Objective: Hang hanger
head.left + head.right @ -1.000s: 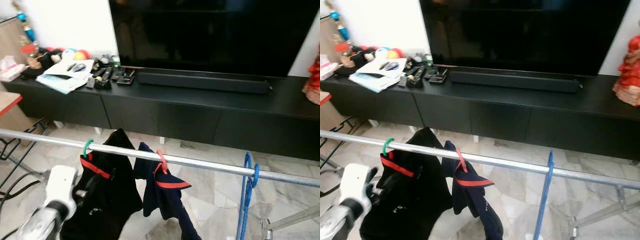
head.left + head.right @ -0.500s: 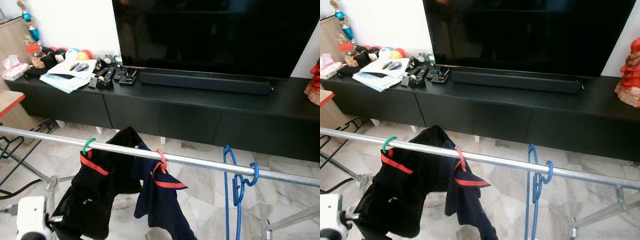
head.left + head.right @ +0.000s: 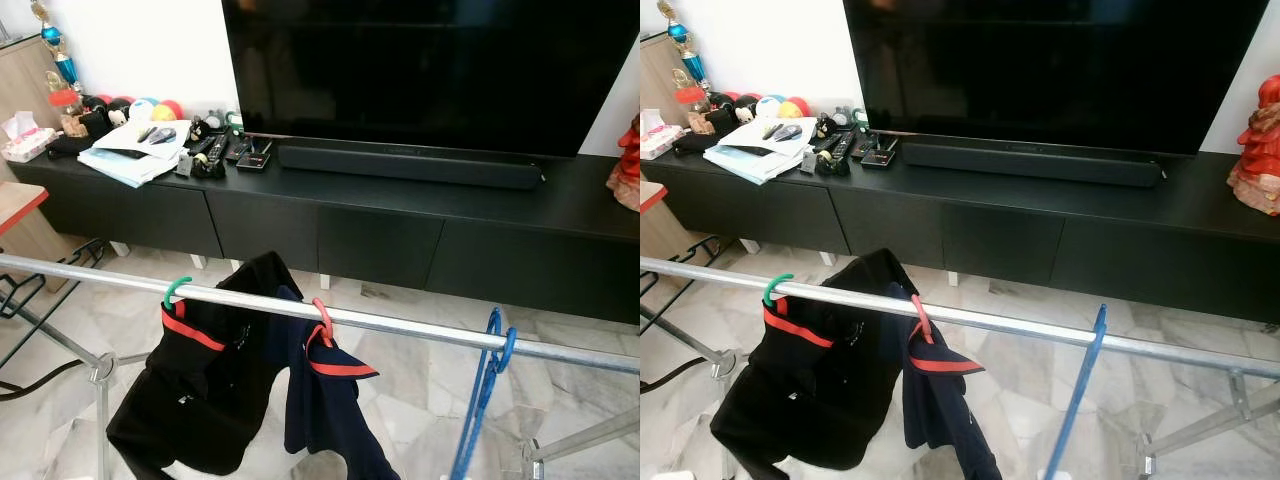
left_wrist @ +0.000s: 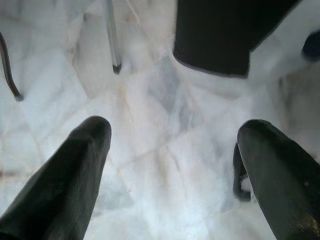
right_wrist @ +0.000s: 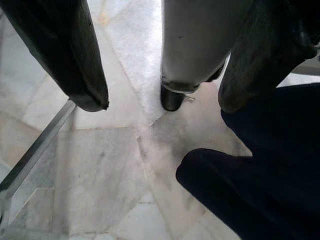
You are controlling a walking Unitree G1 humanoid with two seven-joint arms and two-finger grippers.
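On the rail (image 3: 400,325), a blue hanger (image 3: 487,380) was hooked, apparently released; left gripper (image 4: 172,165) and right gripper (image 5: 162,100) were spread, empty.

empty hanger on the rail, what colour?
Blue hanger; it shows best in the left eye view, hooked on the rail.

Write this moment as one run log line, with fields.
blue hanger: hooked on rail | left gripper: open, over floor | right gripper: open, empty
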